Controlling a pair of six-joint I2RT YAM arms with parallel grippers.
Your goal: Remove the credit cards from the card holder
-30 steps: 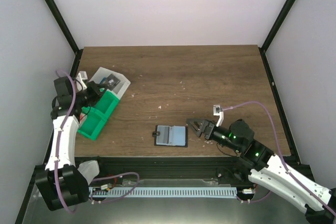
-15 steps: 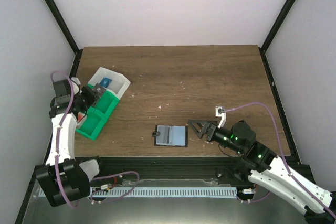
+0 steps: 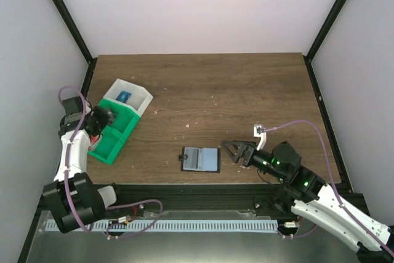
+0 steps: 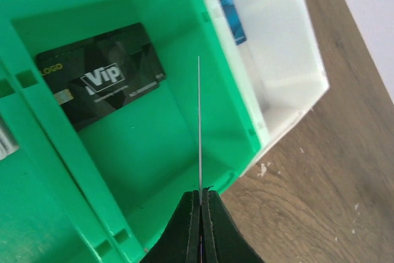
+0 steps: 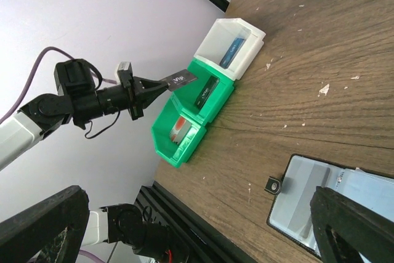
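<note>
The card holder (image 3: pixel 200 159) lies open near the table's front edge, its grey-blue panels up; it also shows in the right wrist view (image 5: pixel 335 195). My right gripper (image 3: pixel 234 150) is open and empty just right of it. My left gripper (image 3: pixel 111 117) is shut on a thin credit card, seen edge-on in the left wrist view (image 4: pixel 199 121) and as a black card in the right wrist view (image 5: pixel 182 79). It holds the card above the green bin (image 3: pixel 112 135). That bin holds a black VIP card (image 4: pixel 101 81) and a reddish card (image 5: pixel 179 126).
A white bin (image 3: pixel 130 98) joined to the green bin's far end holds a blue card (image 4: pixel 233 20). Black frame posts run along both table sides. White specks dot the wood around the middle.
My left gripper has drawn back to the left with the card, from over the white bin to over the green bin. My right gripper's jaws have stayed open beside the holder.
</note>
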